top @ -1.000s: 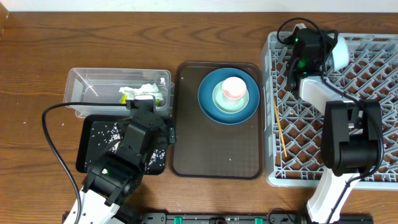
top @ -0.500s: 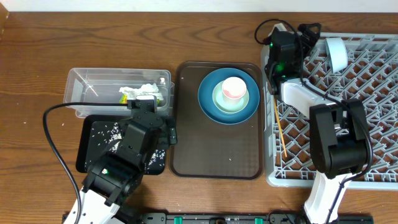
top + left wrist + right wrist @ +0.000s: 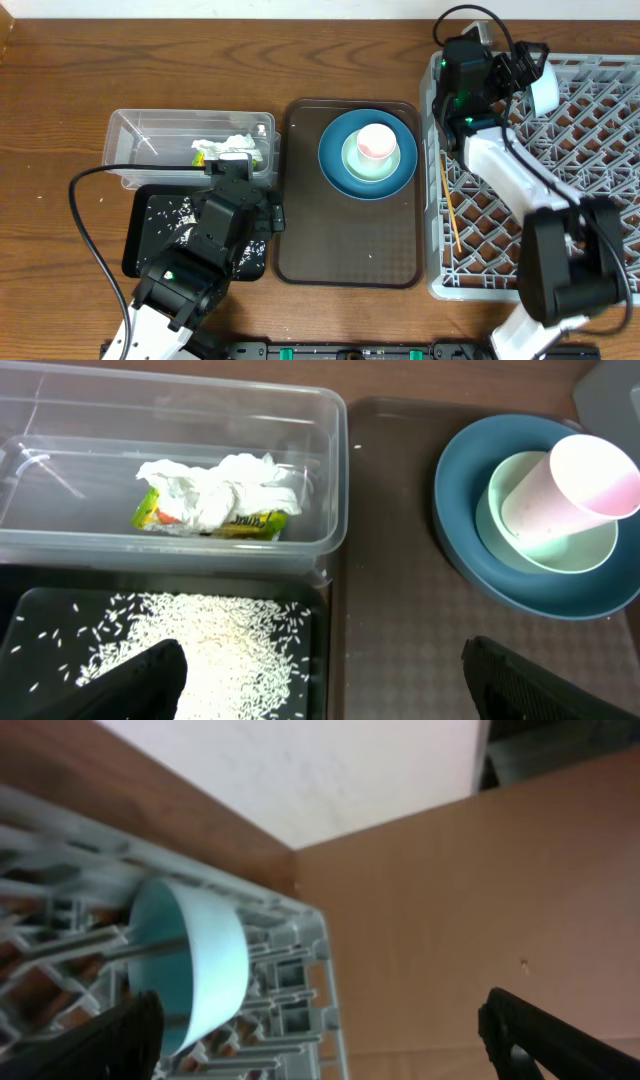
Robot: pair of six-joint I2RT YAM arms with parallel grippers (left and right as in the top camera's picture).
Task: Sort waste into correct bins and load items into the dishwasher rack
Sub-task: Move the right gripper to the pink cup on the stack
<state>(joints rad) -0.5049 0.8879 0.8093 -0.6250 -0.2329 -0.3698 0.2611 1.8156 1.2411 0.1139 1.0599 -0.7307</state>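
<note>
One brown rectangular serving tray (image 3: pixel 340 250) bore one dark-blue round plate (image 3: pixel 335 165), one pale-green bowl (image 3: pixel 352 165) and one white-pink cup (image 3: pixel 376 141). Right of it were one grey plastic pegged rack (image 3: pixel 600 200), one light-blue bowl (image 3: pixel 545 90) and one thin wooden chopstick (image 3: pixel 450 205). Left of it were one clear plastic tub (image 3: pixel 130 150), one shallow black tray (image 3: pixel 140 240), one crumpled white napkin (image 3: pixel 228 147), one yellow-green wrapper (image 3: pixel 203 155) and pale grains (image 3: pixel 175 215) too many to count.

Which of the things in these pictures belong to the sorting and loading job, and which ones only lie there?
Of the job: napkin, snack wrapper, rice grains, clear tub, black tray, dark-blue plate, green bowl, pink cup, light-blue bowl, chopsticks, grey rack.
Only lying there: brown serving tray, black cable, wooden table.
</note>
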